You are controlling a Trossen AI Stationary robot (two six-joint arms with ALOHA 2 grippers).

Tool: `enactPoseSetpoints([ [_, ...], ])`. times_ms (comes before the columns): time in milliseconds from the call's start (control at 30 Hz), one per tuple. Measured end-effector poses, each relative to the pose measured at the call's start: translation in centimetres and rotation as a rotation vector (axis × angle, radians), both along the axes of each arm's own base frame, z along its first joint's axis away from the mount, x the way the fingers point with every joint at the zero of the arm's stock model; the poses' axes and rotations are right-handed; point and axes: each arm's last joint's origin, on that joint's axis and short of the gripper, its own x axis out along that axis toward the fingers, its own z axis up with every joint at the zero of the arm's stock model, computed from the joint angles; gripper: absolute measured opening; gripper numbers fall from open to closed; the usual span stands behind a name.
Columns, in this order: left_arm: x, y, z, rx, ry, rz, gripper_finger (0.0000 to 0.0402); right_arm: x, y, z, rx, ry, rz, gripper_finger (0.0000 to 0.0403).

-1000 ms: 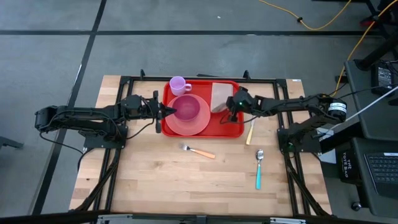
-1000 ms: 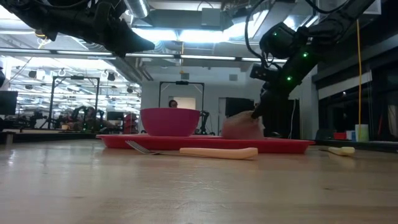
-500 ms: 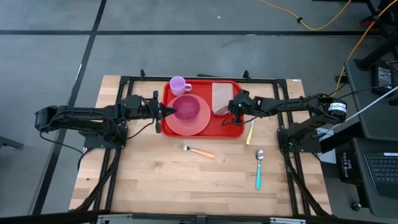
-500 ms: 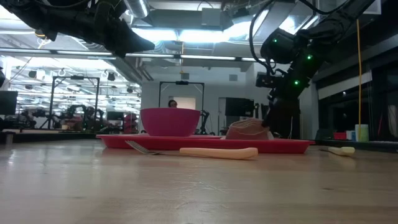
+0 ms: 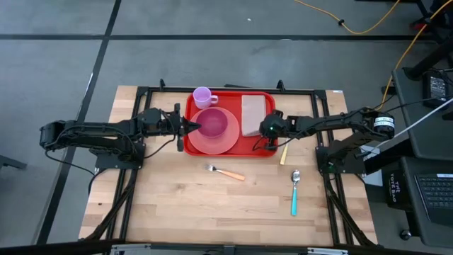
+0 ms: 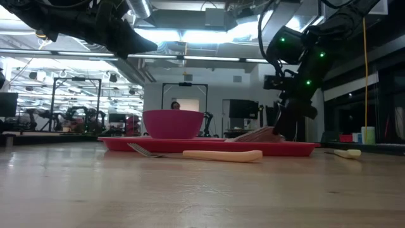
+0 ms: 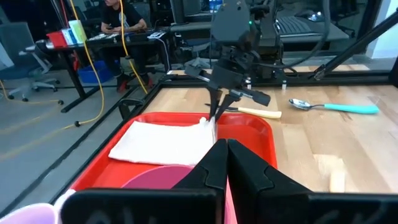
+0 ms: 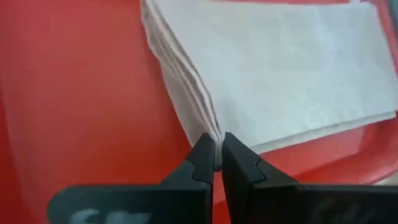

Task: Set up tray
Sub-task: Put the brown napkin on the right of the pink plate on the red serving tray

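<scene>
The tray [image 5: 232,120] is sitting at the far middle of the tabletop [image 5: 177,205], carrying a pink plate [image 5: 212,138] with a magenta bowl [image 5: 214,123] on it and a folded white napkin [image 5: 253,114] in its right half. A lilac cup [image 5: 203,96] is standing at the tray's far left corner. The right claw [image 8: 217,155] is pinching the near corner of the napkin, its fingers nearly closed with only the paper's folded edge between them, and the napkin is lying almost flat on the tray floor. Judgement: the step in hand is laying the napkin down; doing it well means lowering the pinched corner fully before releasing, opening the fingers only a little, and lifting straight up so the layers are not dragging or fanning out. The left claw [image 7: 226,163] is hovering over the tray's left edge beside the bowl, fingers pressed together and holding nothing. Still off the tray on the wood are lying a fork [image 5: 225,172], a teal-handled spoon [image 5: 294,193] and a pale-handled knife [image 5: 284,150] just beside the tray's right rim.
</scene>
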Motion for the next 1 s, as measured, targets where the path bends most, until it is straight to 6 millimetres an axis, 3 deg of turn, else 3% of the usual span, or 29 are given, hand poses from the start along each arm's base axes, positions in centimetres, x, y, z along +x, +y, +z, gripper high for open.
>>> enactPoseSetpoints([
  [100, 0.00, 0.00, 0.01, -0.063, -0.014, 0.011, 0.0007, -0.15, 0.26, -0.16, 0.033, 0.019, 0.016, 0.0017],
  [233, 0.00, 0.00, 0.00, -0.123, -0.027, 0.021, 0.0007, -0.16, 0.42, -0.22, 0.073, 0.017, 0.042, 0.0056],
  [400, 0.00, 0.00, 0.00, -0.110, -0.024, 0.018, 0.0004, -0.16, 0.42, -0.22, 0.072, 0.018, 0.048, 0.0097],
  [800, 0.00, 0.01, 0.00, -0.107, -0.023, 0.018, 0.0007, -0.10, 0.40, -0.18, 0.038, 0.037, 0.110, 0.0133],
  [1000, 0.00, 0.00, 0.00, -0.107, -0.023, 0.018, 0.0004, 0.22, 0.42, 0.19, 0.066, 0.014, 0.131, 0.0182],
])
